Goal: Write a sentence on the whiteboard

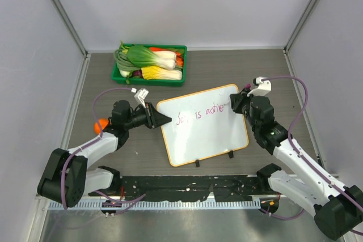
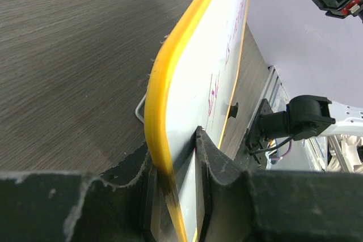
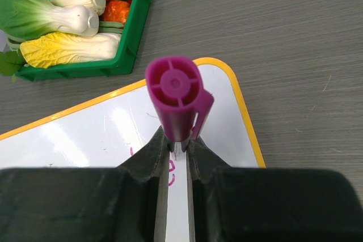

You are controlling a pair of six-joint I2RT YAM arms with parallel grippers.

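Claw on the left (image 1: pixel 163 119) clamps the left rim of the whiteboard (image 1: pixel 210 137); right claw (image 1: pixel 233 105) pinches a purple marker (image 3: pixel 177 92).
The glossy, orange-rimmed board stands askew on the table (image 1: pixel 272 72), near a green vegetable tray (image 1: pixel 148 81); the sentence (image 1: pixel 198 114), thin pink cursive, crosses its upper part to the marker tip.

Robotics lab test cell. Plain pale partition walls (image 1: pixel 187 4) on three sides, framed by bare aluminium posts (image 1: pixel 62 12). Grey wood-grain tabletop (image 1: pixel 238 66) beneath both sets of fingers. Left arm (image 1: pixel 96 145) and right arm (image 1: pixel 295 157) bolted to black mounting rail (image 1: pixel 187 184), well behind fingers at near edge. Purple cables (image 1: pixel 303 92) looped loose along arms. Staged props: green tray (image 1: pixel 147 81) of plastic vegetables (image 1: pixel 150 58) beyond left gripper (image 1: pixel 165 119); whiteboard (image 1: pixel 210 134) between left gripper and right gripper (image 1: pixel 232 105); purple marker (image 3: pixel 176 94) pinched between right fingers.
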